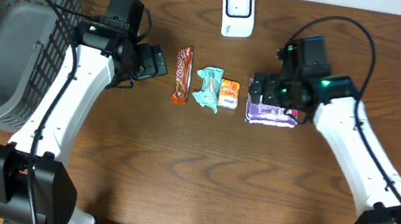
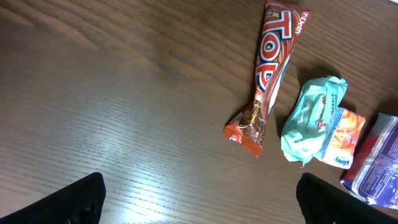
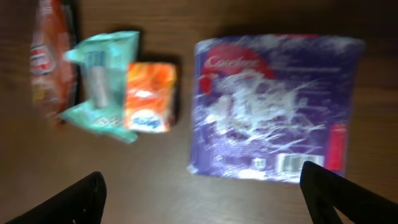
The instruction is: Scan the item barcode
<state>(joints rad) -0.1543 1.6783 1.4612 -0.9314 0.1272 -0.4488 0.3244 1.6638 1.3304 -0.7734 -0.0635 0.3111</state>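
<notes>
Overhead: four packets [image 1: 182, 75] [image 1: 208, 88] [image 1: 228, 94] [image 1: 272, 112], one scanner [image 1: 238, 10]; left claw [image 1: 158, 64], right claw [image 1: 260, 87] wide open, empty.

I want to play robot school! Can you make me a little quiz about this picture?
1. True or false: the right gripper is above the purple packet.
2. What touches the teal packet? A) orange packet B) basket C) scanner
3. How many items lie in the row in the middle?
Key: 1 true; 2 A; 3 four.
</notes>
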